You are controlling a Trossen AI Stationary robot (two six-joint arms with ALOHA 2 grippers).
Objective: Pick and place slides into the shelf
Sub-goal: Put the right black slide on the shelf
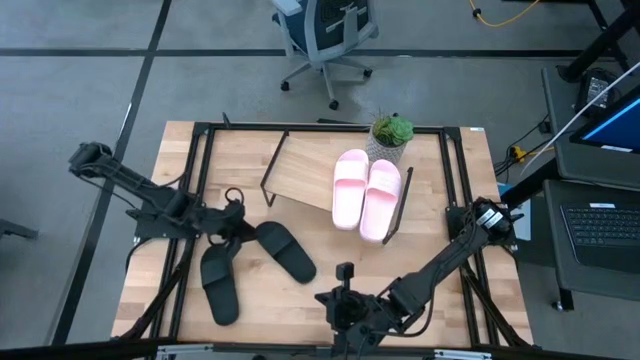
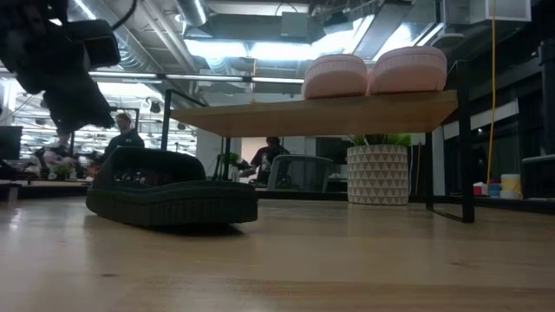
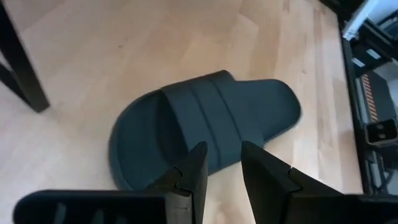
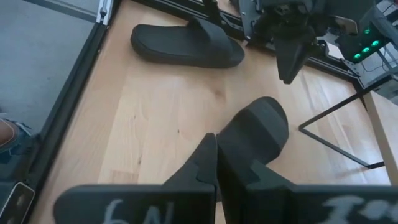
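Left wrist view: left end effector parted, empty, hovering over matte black foam slide lying mid-surface; light, squashy, grippy; pinch its wide strap; right end effector clenched, empty.

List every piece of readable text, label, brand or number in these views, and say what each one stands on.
"6N": pale characters on the right gripper's own body in the right wrist view; they may show upside down, and the marks further along are cut off and unreadable.
Black slides, pink slides, shelf and plant pot: no lettering visible.
Laptop screen beside the table: too small to read.
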